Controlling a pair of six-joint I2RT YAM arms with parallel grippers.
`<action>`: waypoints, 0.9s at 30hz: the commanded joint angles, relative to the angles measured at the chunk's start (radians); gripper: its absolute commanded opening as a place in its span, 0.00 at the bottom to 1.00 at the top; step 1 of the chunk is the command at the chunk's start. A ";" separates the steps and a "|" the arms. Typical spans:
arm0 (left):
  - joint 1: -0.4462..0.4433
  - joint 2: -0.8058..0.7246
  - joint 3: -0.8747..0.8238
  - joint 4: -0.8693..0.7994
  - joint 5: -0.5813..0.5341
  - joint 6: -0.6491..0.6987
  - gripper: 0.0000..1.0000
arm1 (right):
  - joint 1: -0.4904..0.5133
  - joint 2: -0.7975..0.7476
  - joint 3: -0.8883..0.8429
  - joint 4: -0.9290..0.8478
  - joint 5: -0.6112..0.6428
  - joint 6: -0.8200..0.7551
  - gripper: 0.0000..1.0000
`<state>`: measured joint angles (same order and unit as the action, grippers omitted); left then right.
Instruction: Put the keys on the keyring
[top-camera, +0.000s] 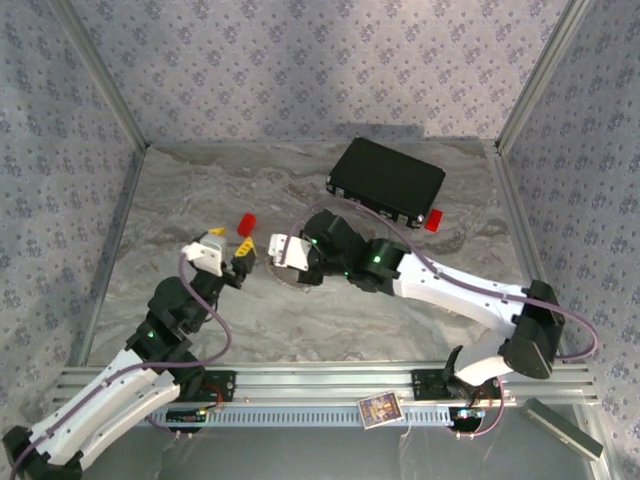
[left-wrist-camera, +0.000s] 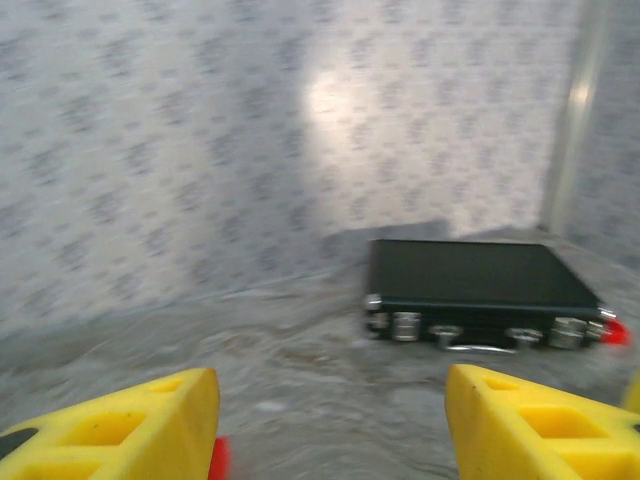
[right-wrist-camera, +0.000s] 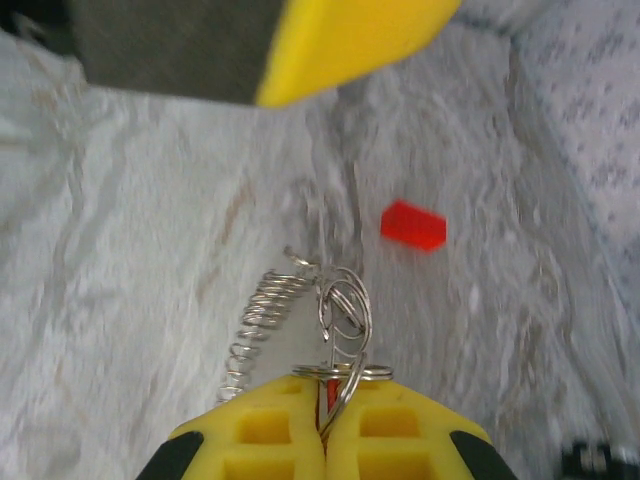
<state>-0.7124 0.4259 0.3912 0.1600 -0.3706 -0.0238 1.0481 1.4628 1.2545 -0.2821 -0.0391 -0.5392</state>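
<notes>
Table (top-camera: 300, 330): grey marbled, with paler and brownish veins.
Walls (top-camera: 300, 70): pale lilac-grey, with a small repeated floral motif throughout.
Case (top-camera: 388, 180): plain black. Its latches (left-wrist-camera: 405, 325) are silver.
Blocks: both plain bright red, one (top-camera: 247, 222) and the other (top-camera: 433, 220).
Arms (top-camera: 450, 285): white shells, black joints, small green lights. Cables (top-camera: 215, 310) are purple.
Rail (top-camera: 320, 382): bare silver metal.
Left gripper (left-wrist-camera: 332, 400): fingers (left-wrist-camera: 140, 425) saturated yellow, dark grey backing.
Right gripper (right-wrist-camera: 325, 435): same yellow, with black patches at the lower corners.
Keyring (right-wrist-camera: 345, 305): shiny silver-grey wire and chain.
Sliver (right-wrist-camera: 330, 397): red, in the seam between the yellow fingers.
</notes>
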 joint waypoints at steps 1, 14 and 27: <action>0.059 -0.052 0.041 -0.123 -0.191 -0.103 0.60 | 0.006 0.081 0.048 0.152 -0.089 0.041 0.00; 0.165 0.016 0.003 -0.120 -0.079 -0.212 0.60 | -0.023 0.114 -0.137 -0.081 0.042 -0.053 0.00; 0.185 0.105 -0.032 -0.063 -0.087 -0.230 0.60 | -0.004 0.219 -0.277 -0.295 0.412 -0.162 0.07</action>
<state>-0.5362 0.5213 0.3626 0.0566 -0.4572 -0.2485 1.0328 1.6459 0.9997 -0.5076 0.2455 -0.6750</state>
